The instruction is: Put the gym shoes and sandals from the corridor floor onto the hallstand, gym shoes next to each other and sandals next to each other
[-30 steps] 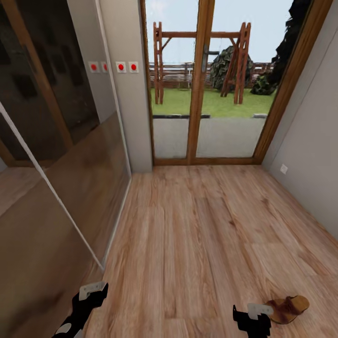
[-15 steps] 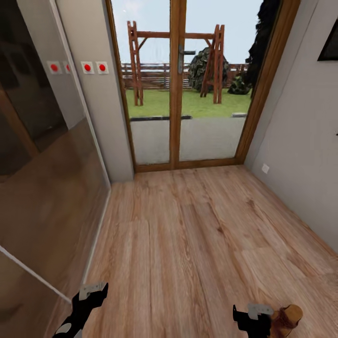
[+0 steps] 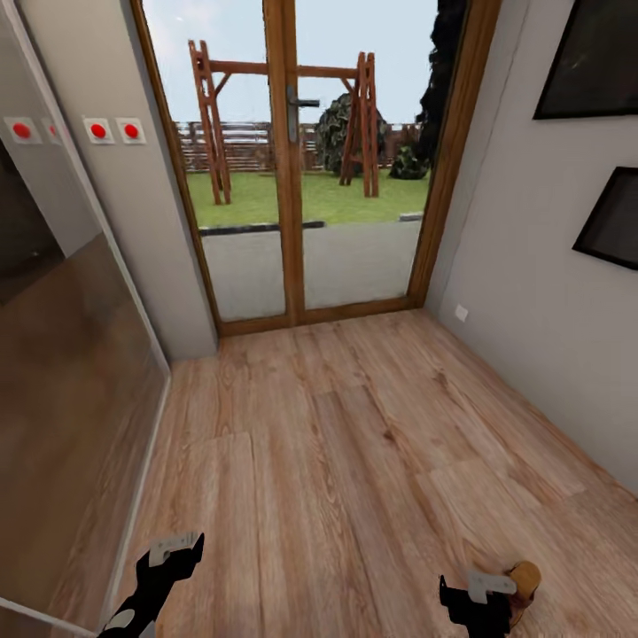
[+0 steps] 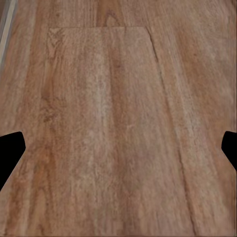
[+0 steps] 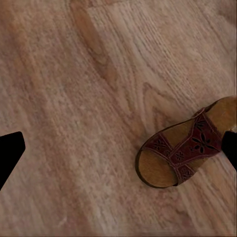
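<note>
The left gripper hangs low at the near left of the head view, over bare corridor floor, and the right gripper hangs at the near right, just in front of a sandal of which only the tan heel end peeks out beside it; from this view alone I cannot tell how either claw stands. Against the earlier pictures the whole view has swung to the right: the glazed wooden door with the swing frame outside now sits left of centre, the mirrored wardrobe on the left takes up less of the picture, the red wall switches have slid toward the left edge, and two dark framed pictures have come into sight on the right wall. The sandal, fully visible a second ago, is now mostly hidden behind the right gripper; that is the camera turning, not the sandal moving. In the left wrist view the left gripper is spread wide, its two black fingertips at opposite edges with nothing but floor planks between them. In the right wrist view the right gripper is likewise released and empty, and the brown strappy sandal lies flat on the floor, its far end close to one fingertip.
</note>
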You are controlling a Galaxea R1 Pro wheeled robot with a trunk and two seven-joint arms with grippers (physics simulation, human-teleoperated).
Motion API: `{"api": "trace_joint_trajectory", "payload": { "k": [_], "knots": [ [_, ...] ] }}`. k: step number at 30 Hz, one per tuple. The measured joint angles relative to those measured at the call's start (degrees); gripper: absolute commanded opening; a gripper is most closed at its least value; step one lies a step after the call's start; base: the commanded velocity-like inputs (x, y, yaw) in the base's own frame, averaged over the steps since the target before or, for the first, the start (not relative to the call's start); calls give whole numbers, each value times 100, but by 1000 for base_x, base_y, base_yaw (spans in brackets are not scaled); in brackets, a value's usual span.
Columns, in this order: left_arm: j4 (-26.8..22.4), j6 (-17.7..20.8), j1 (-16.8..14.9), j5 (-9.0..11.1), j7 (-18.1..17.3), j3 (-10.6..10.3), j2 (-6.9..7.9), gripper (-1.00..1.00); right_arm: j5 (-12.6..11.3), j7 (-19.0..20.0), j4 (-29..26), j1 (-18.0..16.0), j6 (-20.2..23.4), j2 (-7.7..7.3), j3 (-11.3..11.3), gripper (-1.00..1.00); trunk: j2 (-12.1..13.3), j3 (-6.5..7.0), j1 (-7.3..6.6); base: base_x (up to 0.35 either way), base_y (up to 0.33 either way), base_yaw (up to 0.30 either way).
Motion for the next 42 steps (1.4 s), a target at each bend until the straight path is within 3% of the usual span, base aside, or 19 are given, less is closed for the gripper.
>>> {"api": "trace_joint_trajectory", "payload": {
  "k": [8, 20, 42],
  "knots": [
    [2, 0, 2, -1, -6, 0, -2, 100, 5, 0, 5, 0, 0, 0, 0, 100, 0, 26, -1, 36, 0, -259],
    [2, 0, -4, -1, -8, 0, 2, 100, 5, 0, 7, 0, 0, 0, -2, 100, 0, 65, -1, 221, 0, -259],
    [3, -1, -5, 2, -8, -3, 5, 100, 4, 0, 8, 0, 0, 0, -3, 100, 0, 136, 0, 12, 0, -259]
  ]
}}
